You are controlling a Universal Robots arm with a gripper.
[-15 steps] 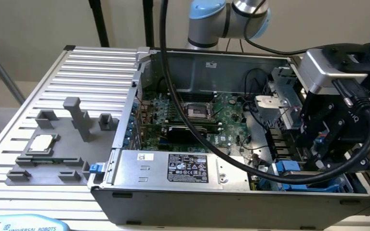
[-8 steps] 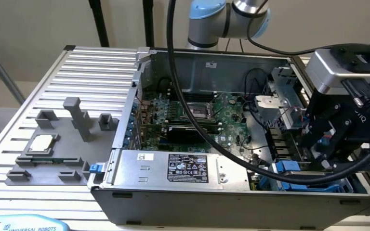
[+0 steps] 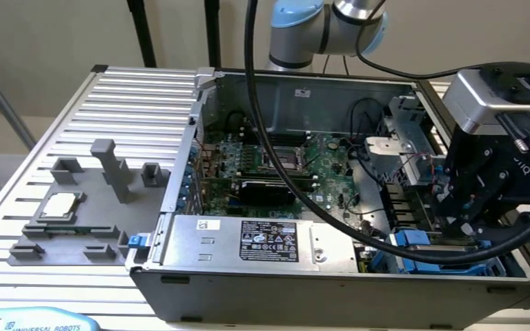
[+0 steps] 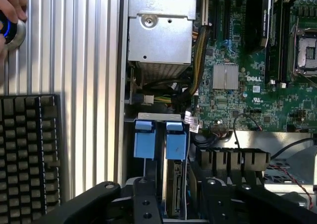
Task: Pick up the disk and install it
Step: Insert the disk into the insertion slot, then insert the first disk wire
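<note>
Gripper (image 4: 178, 204) is low in the drive-bay corner of the open computer case (image 3: 339, 279), on the exterior view's right, and sits over the disk (image 4: 174, 192). Can't tell if it is clamped on the disk or just straddling it. The disk stands on edge in a bay slot, connector edge showing, with its blue rail tab (image 4: 177, 144) at the end away from the gripper. A second blue tab (image 4: 145, 144) sits just beside it in the neighbouring slot. Past the tabs is a bundle of cables (image 4: 188, 87), then the power supply (image 3: 256, 241), a silver box with a black label, against the case's front wall. The green motherboard (image 3: 283, 165) fills the case floor and has a silver-grey heatsink block (image 4: 257, 16). The case rests on a slatted aluminium table (image 3: 136, 103). Well apart, toward the exterior view's left, a grey fixture (image 3: 72, 231) holds a small square CPU chip (image 3: 60, 205). In the wrist view a black keyboard (image 4: 27, 154) lies on the slats, and a person's hand (image 4: 10, 6) rests on a round button (image 4: 7, 30) with a blue ring. A light-blue pendant (image 3: 25, 323) is at the table's near edge.
</note>
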